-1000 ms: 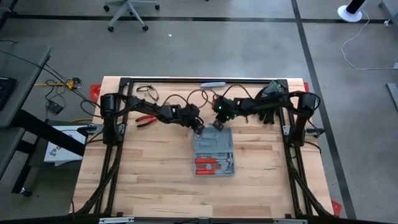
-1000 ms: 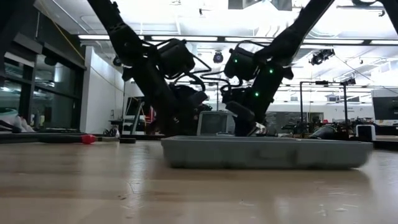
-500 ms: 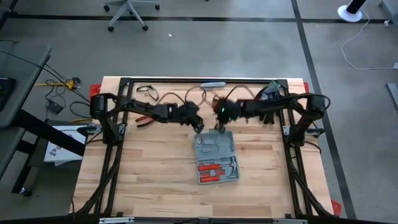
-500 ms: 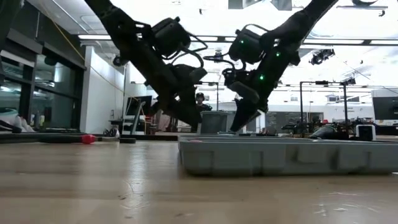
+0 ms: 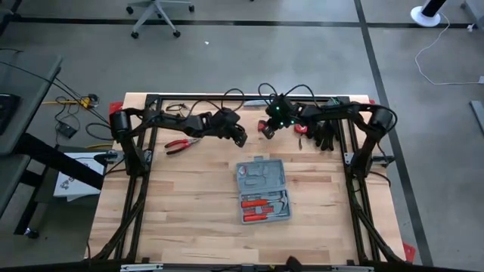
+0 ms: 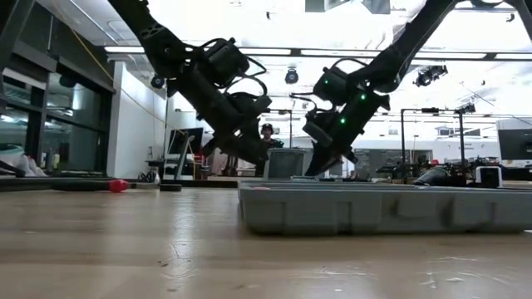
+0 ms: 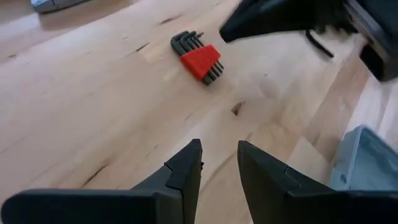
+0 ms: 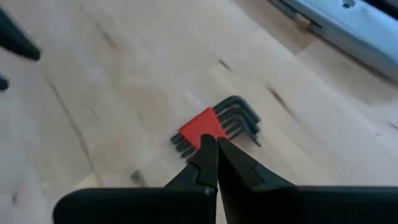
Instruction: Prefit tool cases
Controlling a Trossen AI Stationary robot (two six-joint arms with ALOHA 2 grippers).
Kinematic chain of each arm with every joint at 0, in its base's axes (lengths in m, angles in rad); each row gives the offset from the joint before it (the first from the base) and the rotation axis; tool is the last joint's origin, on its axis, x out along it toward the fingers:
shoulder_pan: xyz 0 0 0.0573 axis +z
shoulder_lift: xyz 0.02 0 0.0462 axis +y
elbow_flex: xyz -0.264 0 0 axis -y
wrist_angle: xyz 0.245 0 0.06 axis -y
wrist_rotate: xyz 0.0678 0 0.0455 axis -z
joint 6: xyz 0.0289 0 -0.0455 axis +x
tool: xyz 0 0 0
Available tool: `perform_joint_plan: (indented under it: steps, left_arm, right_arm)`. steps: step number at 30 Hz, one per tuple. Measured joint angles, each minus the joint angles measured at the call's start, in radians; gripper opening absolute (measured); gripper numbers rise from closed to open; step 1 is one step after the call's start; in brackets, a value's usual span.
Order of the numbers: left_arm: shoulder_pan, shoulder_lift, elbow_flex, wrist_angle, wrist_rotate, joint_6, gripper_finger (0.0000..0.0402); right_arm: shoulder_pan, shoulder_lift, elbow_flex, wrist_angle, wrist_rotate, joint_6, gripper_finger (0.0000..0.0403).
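Nearest the front, mid-table, the tool case [image 5: 262, 190] lying open and flat, red-handled tools inside. Beyond it, raised off the wood: left gripper [image 5: 240, 140] with a narrow gap between fingers; right gripper [image 5: 266, 130] pressed closed, empty. Farther back, red-handled pliers [image 5: 178, 144] and a hex key set [image 5: 301, 130].

The table [image 5: 189, 196] is pale wood laid in planks, with visible grain, dark knots and a dull satin finish. On it the tool case [image 5: 262, 190] looks like blue-grey moulded plastic, matt, with ribbed and recessed shapes inside; the tools in it have red handles. Beyond the case, a set of hex keys [image 7: 198, 58] shows dark metal rods in a smooth red plastic holder. The left end effector [image 7: 219, 167] has matt black fingers [image 7: 185, 168] with hard, flat faces. The right end effector [image 8: 216, 155] looks the same dark matt material. Pliers [image 5: 178, 144] near the left arm have red grips.
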Motion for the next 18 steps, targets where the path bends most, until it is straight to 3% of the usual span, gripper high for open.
perform_joint_plan:
  steps: [4, 11, 18]
  left_arm:
    - [-0.016, -0.006, -0.048, 0.054, 0.016, -0.013, 0.0099]
    - [-0.035, -0.006, -0.226, 0.299, 0.048, -0.167, 0.0092]
    - [-0.036, -0.006, -0.264, 0.436, 0.053, -0.22, 0.0088]
  right_arm:
    - [-0.008, 0.03, 0.025, 0.015, 0.0, 0.011, 0.0]
    - [0.002, 0.065, 0.058, -0.025, 0.013, -0.003, 0.0]
    - [-0.008, 0.073, 0.058, -0.04, 0.059, 0.0, 0.0]
